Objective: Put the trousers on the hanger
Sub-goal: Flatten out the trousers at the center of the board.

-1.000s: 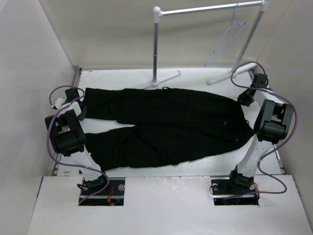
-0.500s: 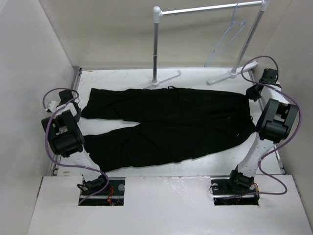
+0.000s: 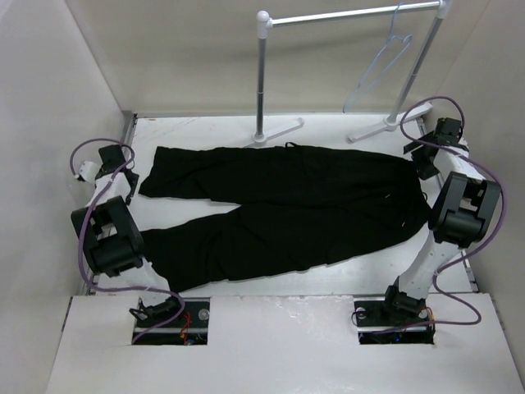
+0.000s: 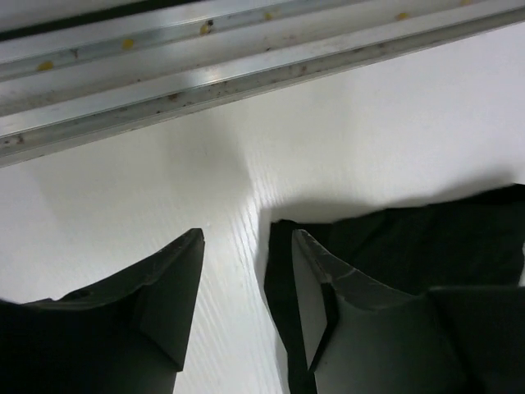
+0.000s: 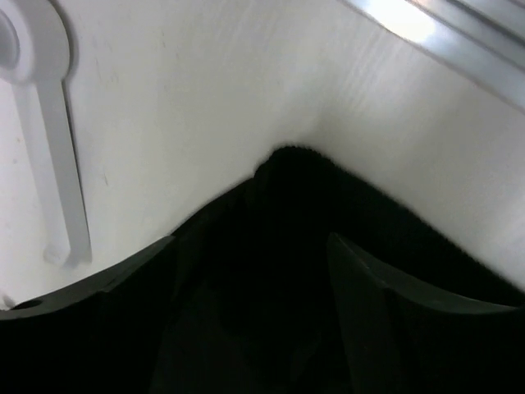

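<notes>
- Trousers (image 3: 279,209) lie spread flat across the white table (image 3: 344,275); the waist is toward the right side and both legs run to the left; the far leg lies straight, the near leg slants toward the arm bases
- hanger (image 3: 379,70) hangs by its hook from the bar of the white rack (image 3: 262,78) at the far right; it is up off the table and well apart from the cloth
- left claw (image 3: 127,185) sits low at the hem end of the far leg; in the left wrist view its jaws stand apart with bare table between them; the hem corner lies just beside one finger, partly hidden behind it; nothing is gripped
- right claw (image 3: 425,164) sits at the far corner of the waist; in the right wrist view its jaws are spread wide with the black corner of cloth between them; whether the fingers touch the cloth I cannot tell
- metal rail (image 4: 246,70) runs along the table edge beyond the left claw; one foot (image 5: 53,164) of the rack lies on the table near the right claw
</notes>
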